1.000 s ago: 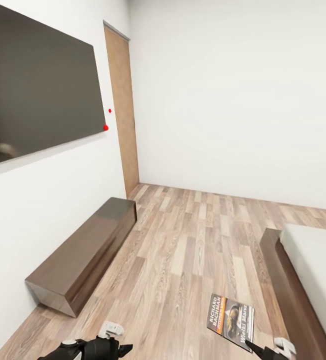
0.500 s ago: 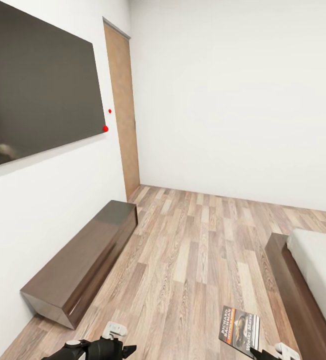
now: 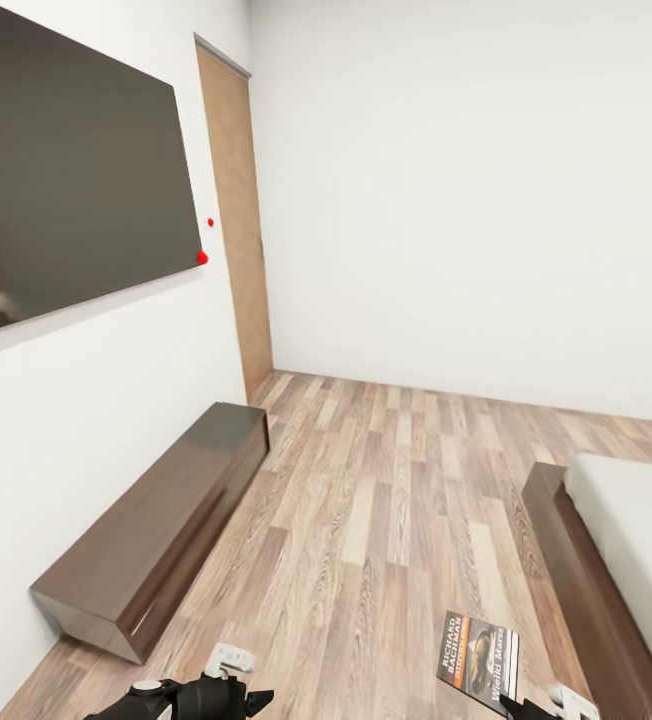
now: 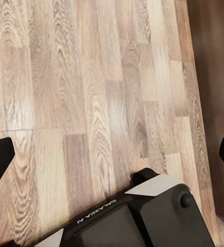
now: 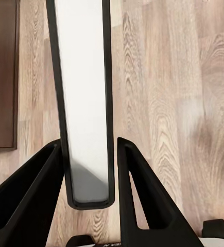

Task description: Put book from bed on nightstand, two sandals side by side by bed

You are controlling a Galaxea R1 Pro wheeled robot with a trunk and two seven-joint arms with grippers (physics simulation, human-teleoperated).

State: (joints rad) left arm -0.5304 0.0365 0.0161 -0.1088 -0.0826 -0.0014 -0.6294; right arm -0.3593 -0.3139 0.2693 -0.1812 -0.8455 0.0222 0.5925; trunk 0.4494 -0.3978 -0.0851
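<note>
Since a second ago my head camera has swung a little: the door, the dark wall panel and the long low cabinet have all slid toward nine o'clock, and the book has dropped lower and further toward three o'clock in my head view. I take that as my own turning, not the things moving.

The book (image 3: 479, 661) sits at about five o'clock in my head view. From my right wrist I see it edge-on, a white block of pages in a thin dark cover, standing between the two black fingers of my right gripper (image 5: 91, 170); my right jaws are closed on it. My left gripper (image 4: 112, 152) hangs spread wide over bare floor, holding nothing.

I judge I am mid-carry, book already off the bed (image 3: 631, 520). Next I must find a nightstand, none of which I see here, and set the book flat on its top.

The floor (image 3: 386, 520) is matte brown-grey planks. The long low cabinet (image 3: 156, 530) is glossy dark brown, boxy. The mattress is smooth pale grey on a dark wooden frame.
</note>
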